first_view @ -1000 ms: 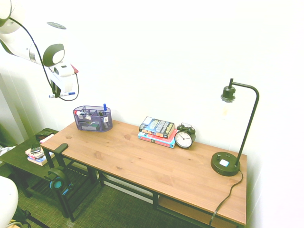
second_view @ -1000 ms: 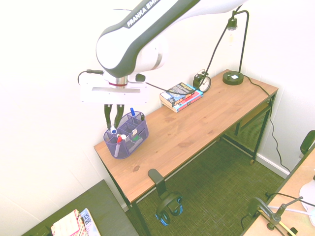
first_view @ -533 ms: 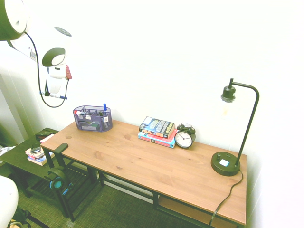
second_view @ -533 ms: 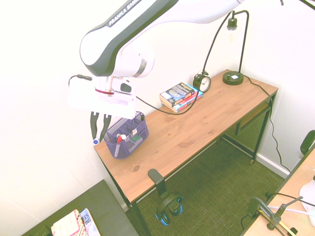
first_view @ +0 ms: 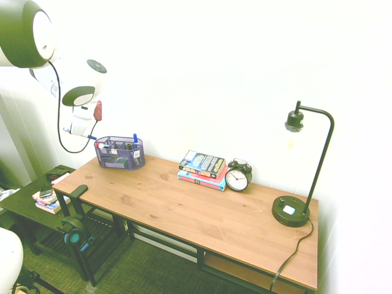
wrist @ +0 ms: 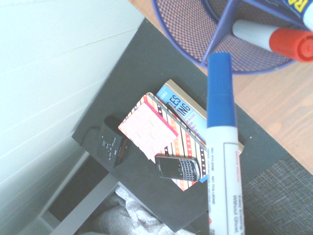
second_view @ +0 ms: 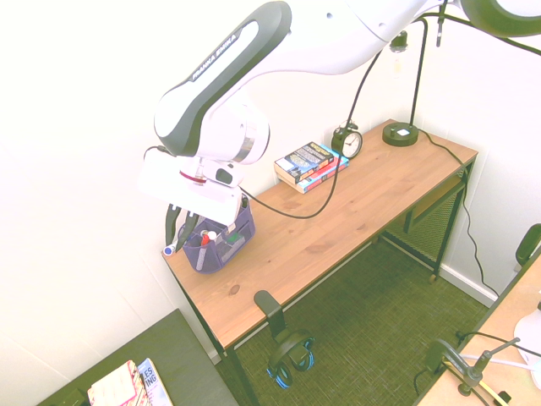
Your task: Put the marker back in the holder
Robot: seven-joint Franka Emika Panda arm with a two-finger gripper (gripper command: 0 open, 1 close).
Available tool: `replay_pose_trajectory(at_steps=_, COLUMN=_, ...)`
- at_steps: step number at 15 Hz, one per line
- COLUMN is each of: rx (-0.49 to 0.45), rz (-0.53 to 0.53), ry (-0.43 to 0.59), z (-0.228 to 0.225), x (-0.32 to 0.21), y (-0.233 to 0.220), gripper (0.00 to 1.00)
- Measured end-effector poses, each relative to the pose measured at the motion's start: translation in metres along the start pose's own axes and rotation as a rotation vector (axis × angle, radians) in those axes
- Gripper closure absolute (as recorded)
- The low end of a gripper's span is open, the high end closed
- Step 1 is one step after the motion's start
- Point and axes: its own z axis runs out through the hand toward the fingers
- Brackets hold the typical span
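The slim white-barrelled marker with a blue cap point(wrist: 221, 142) sits clamped in the end effector point(second_view: 175, 239), cap leading, its long axis lying across the line the fingers point; the purple-blue wire-mesh holder point(second_view: 221, 238) stands on the wooden tabletop point(second_view: 338, 211) at its end, just beside the cap point(second_view: 169, 251) and toward the books; the cap tip hangs outside the mesh rim, near the tabletop's edge, so the coming move, I judge, must carry it sideways over a compartment

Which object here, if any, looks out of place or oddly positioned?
The marker: the end effector holds it just off the desk's end beside the holder, its blue cap short of any compartment. Nothing looks spilled or damaged.
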Motion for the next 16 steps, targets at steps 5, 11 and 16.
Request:
replay_pose_trajectory(at_steps=5, rx=0.015, rz=0.044, ry=-0.004, z=0.006, x=0.02, y=-0.01, gripper=1.0)
replay_pose_trajectory(at_steps=11, rx=-0.003, rz=0.042, ry=-0.004, z=0.022, x=0.017, y=-0.004, gripper=1.0)
replay_pose_trajectory(at_steps=16, rx=0.007, rz=0.065, ry=-0.001, z=0.023, x=0.03, y=-0.014, gripper=1.0)
